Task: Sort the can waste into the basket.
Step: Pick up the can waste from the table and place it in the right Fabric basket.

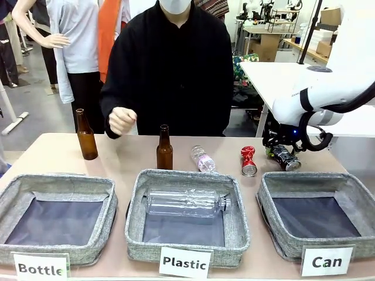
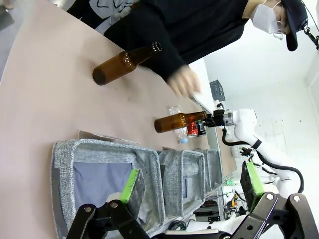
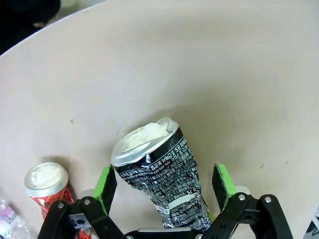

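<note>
Right gripper (image 3: 163,172): jaws spread wide, pads either side of the black can (image 3: 149,149), which lies on the table behind the Can basket (image 1: 275,184). Nothing pinched.

Risk, as I judge it: the crushed, tapered body could twist or squirt out on closing. The red can (image 1: 248,161) just beside might get nudged.

Left gripper (image 2: 190,169): spread, empty.

Black can's lower end is hidden by the gripper body. Pad contact is unclear.

Grey floor (image 1: 32,111); white table (image 1: 270,75) far right; cardboard box (image 1: 331,15) on shelving behind.
</note>
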Robot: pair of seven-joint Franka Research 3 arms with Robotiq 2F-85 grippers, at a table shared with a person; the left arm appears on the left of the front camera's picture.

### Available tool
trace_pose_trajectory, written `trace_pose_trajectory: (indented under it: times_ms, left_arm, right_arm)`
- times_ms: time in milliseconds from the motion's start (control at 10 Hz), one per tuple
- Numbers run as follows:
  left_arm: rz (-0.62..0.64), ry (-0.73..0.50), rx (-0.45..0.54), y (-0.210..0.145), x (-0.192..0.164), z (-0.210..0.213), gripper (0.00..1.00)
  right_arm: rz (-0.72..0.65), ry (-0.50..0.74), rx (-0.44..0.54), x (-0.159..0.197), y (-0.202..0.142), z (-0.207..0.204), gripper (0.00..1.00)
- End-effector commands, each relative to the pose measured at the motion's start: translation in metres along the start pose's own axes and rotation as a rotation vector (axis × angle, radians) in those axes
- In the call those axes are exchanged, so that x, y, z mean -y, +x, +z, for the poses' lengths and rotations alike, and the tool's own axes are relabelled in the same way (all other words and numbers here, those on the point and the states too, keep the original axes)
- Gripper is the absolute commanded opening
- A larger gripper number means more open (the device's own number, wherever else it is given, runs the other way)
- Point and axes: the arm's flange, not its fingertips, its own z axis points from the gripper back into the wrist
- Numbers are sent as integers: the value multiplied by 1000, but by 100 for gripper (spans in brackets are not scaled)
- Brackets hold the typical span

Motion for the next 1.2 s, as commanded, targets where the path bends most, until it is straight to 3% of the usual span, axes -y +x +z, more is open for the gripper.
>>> trace_pose_trajectory:
  times_ms: [0, 100, 200, 300, 400, 500, 1100]
  left_arm:
    - [-24, -22, 13, 1, 1, -1, 100]
    - [-24, -22, 13, 1, 1, -1, 100]
    - [-24, -22, 13, 1, 1, -1, 100]
    - [-24, -22, 13, 1, 1, -1, 100]
    - [-24, -22, 13, 1, 1, -1, 100]
    - [-24, -22, 13, 1, 1, -1, 100]
    - [-24, -22, 13, 1, 1, -1, 100]
  right_arm:
    - [-40, -59, -8, -5, 7, 6, 100]
    - [-45, -73, -28, -5, 7, 6, 40]
    - [-39, -83, -39, -5, 6, 6, 40]
    - [-38, -81, -49, -5, 6, 5, 0]
    - [-37, -76, -56, -5, 6, 4, 35]
    - [-39, -77, -56, -6, 7, 4, 0]
    - [-41, -77, -67, -2, 8, 6, 0]
